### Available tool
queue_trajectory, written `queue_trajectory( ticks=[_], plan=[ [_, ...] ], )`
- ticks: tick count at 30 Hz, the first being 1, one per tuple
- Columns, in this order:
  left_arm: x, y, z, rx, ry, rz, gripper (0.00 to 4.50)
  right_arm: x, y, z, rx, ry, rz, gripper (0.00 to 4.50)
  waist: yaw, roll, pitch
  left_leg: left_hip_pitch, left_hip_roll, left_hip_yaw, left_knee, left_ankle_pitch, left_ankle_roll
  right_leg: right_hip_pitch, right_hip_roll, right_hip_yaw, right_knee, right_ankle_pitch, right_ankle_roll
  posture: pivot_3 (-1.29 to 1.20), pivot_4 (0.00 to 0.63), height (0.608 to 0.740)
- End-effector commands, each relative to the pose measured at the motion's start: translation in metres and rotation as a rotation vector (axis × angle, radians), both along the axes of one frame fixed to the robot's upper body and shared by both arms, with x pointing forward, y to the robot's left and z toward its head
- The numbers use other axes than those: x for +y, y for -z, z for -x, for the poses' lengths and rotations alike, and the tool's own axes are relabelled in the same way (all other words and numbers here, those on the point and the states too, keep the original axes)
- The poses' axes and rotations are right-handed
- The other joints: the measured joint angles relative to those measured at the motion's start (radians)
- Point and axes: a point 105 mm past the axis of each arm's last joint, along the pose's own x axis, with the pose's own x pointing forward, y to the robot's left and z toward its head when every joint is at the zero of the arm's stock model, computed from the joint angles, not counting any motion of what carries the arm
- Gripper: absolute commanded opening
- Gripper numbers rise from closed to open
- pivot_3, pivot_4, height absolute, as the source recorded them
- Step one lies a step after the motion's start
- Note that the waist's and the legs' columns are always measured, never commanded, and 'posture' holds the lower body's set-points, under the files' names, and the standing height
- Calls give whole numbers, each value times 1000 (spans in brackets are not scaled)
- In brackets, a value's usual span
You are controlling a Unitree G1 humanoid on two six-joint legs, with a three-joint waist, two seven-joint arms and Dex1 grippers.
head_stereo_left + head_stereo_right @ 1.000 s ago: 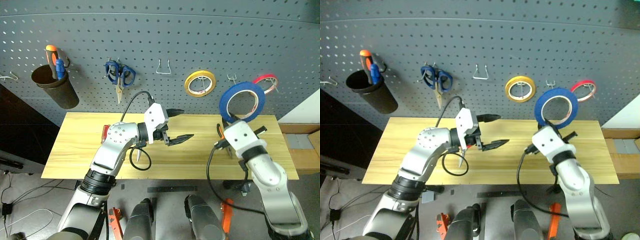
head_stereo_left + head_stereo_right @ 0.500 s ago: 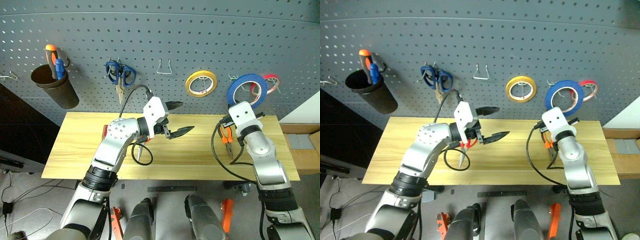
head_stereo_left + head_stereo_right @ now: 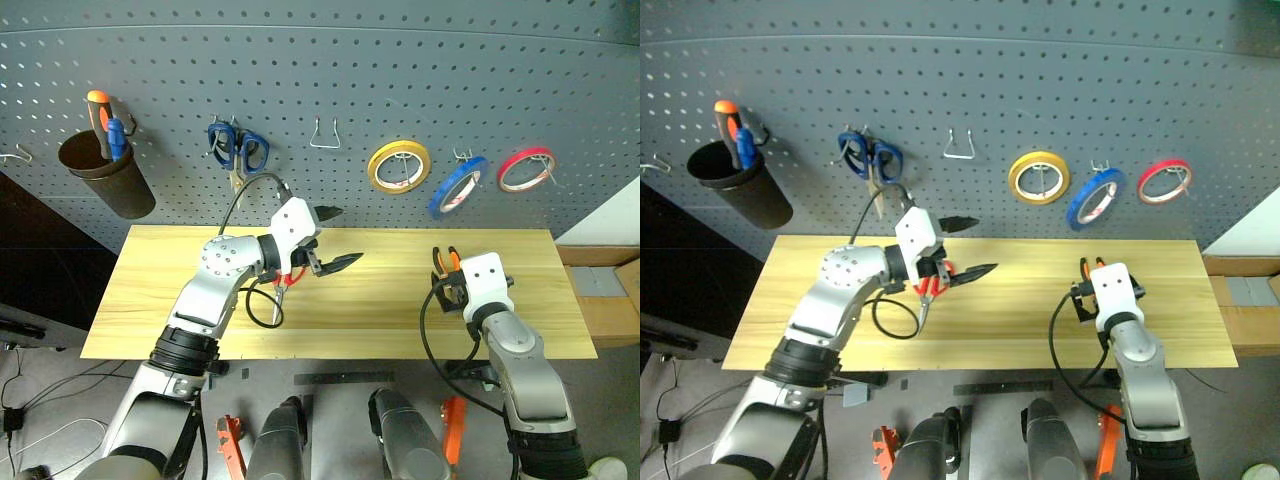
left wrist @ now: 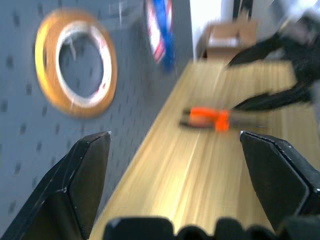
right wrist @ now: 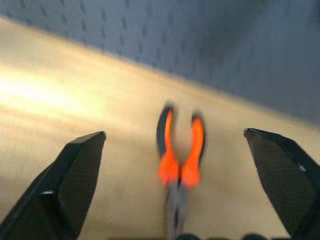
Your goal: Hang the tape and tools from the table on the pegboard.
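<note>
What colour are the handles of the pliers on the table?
Orange and black; the pliers show best in the right wrist view.

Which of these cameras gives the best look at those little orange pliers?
The right wrist view: the pliers lie on the table between its open gripper fingers. The left wrist view shows them sideways and farther off; in the head views the right arm partly hides them.

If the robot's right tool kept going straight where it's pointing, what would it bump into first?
Probably the orange-and-black pliers, lying on the table between the open right tool fingers; the pegboard is behind them.
</note>
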Motion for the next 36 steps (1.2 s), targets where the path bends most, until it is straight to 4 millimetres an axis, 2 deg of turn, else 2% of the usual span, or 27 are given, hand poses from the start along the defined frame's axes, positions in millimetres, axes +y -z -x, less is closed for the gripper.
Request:
queue_trajectory(
  ticks=[1,5,12,19,27,30,34,36],
  plan=[
    [3,2,4,-6,50,-56,4414,-10,0,-13,57,97,-89,4469,-1,0,0,0,0,0,0,1,1,0,0,0,0,1,-1,-174,285,740],
    [4,4,2,-9,63,-85,4414,-13,10,-35,145,145,-192,4469,0,0,0,-1,0,1,0,2,1,0,0,-1,0,1,-1,-172,286,740],
    [-3,6,4,-9,82,-88,4414,-31,34,-62,284,208,-228,4469,2,0,0,-2,0,3,-2,2,1,-1,-1,-2,-1,2,-1,-152,288,740],
    [-4,7,4,-16,76,-89,4414,-44,53,-74,398,230,-272,4469,1,0,0,-2,-1,4,-1,2,1,-1,-1,-1,0,2,-1,-137,285,740],
    [-3,8,4,-20,66,-85,4414,-38,57,-81,477,185,-303,4469,-2,0,0,-1,-1,5,-1,2,1,-1,0,-1,0,2,-1,-134,279,740],
    [-2,8,4,-23,61,-84,4414,-32,60,-80,505,167,-310,3912,-3,0,0,-1,-1,5,-1,2,1,-1,0,-1,0,3,-1,-134,275,740],
    [-2,8,4,-18,51,-66,4414,-29,61,-80,507,167,-315,2582,-2,-1,-1,-1,-1,4,-1,2,1,-1,0,-1,0,3,-1,-133,269,740],
    [0,7,3,-4,33,-40,4414,-28,61,-80,501,170,-319,2450,-2,-1,-1,-1,-1,4,-1,2,1,-1,0,-1,0,3,-1,-135,268,740]
  ],
)
